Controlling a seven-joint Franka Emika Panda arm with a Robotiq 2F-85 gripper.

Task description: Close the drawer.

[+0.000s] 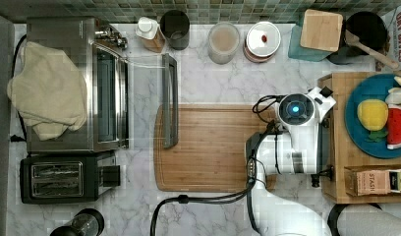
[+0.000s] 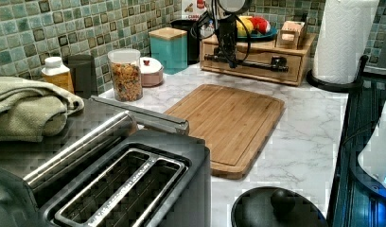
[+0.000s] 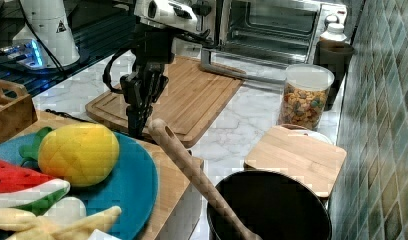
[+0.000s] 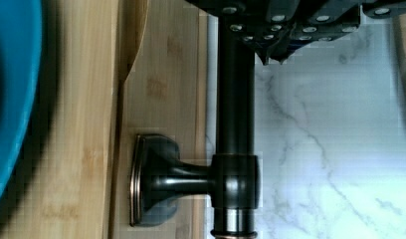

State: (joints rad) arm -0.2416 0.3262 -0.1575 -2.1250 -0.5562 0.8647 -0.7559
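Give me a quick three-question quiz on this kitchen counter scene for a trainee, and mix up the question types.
1. True or false: the blue plate of toy fruit sits on top of the wooden unit that holds the drawer.
2. What lies draped on the toaster oven? A) a towel B) a cutting board C) a cereal jar
3. Fill in: the gripper is at the drawer's long black ___ handle.

Key: 1 true; 2 A; 3 bar.
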